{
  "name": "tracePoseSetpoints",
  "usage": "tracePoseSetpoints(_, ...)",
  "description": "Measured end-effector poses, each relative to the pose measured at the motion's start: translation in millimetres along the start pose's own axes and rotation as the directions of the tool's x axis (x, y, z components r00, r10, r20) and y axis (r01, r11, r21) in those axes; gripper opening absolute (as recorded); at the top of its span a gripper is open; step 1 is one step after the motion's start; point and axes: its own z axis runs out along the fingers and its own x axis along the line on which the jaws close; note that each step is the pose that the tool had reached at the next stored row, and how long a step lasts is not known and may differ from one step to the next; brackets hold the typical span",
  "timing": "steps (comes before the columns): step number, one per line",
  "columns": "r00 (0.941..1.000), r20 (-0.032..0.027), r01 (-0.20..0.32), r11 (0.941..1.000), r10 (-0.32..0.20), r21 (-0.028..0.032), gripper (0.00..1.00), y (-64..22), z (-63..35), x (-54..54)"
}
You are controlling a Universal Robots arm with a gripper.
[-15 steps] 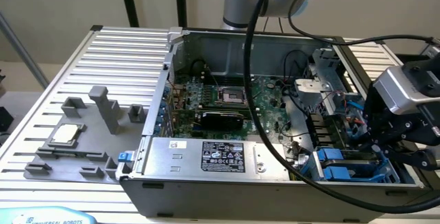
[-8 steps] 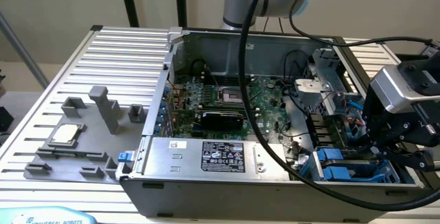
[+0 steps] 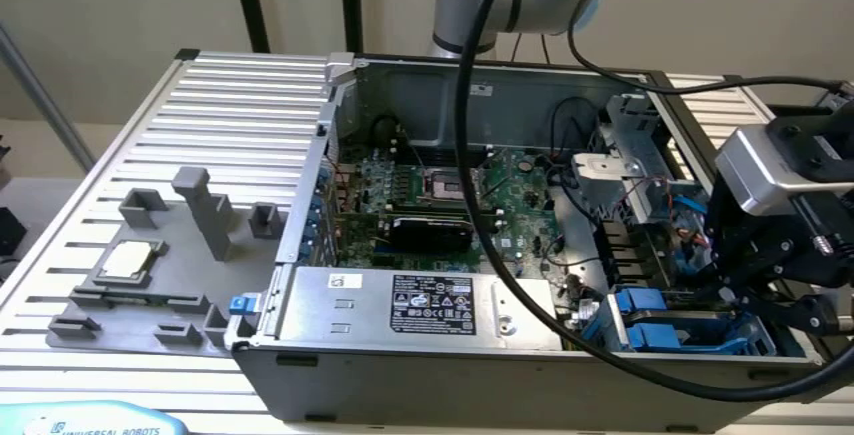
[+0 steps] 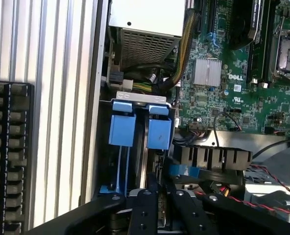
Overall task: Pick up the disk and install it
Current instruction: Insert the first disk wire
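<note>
The disk (image 4: 159, 134) stands on edge in the drive bay at the computer case's front corner, its bright blue carrier end facing up. A second blue carrier (image 4: 123, 129) sits in the slot right beside it. My gripper (image 4: 160, 208) is low over the bay, its black fingers (image 4: 145, 200) close together beside the disk's near end. In the exterior view my gripper (image 3: 787, 310) hangs at the exterior view's right, just beside the blue carriers (image 3: 657, 330) in the bay.
The open case (image 3: 307, 255) holds a motherboard (image 3: 441, 195), a silver power supply box (image 3: 400, 305) and loose cables (image 4: 184, 54). A thick black cable (image 3: 487, 205) drapes across the case. A small CPU chip (image 3: 127, 260) lies on a grey fixture on the slatted table.
</note>
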Motion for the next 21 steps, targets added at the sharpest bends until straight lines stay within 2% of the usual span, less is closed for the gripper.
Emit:
tracePoseSetpoints(3, 0.9997, -0.0004, -0.024, 0.9997, 0.024, 0.0024, 0.16, 0.0, 0.6, 0.0)
tracePoseSetpoints(12, 0.9979, -0.0046, -0.065, 0.9979, 0.065, 0.0047, 0.16, -0.2, 2.8, -1.3)
tracePoseSetpoints(21, 0.9959, -0.0134, -0.089, 0.9960, 0.089, 0.0071, 0.16, -0.5, 4.6, -4.7)
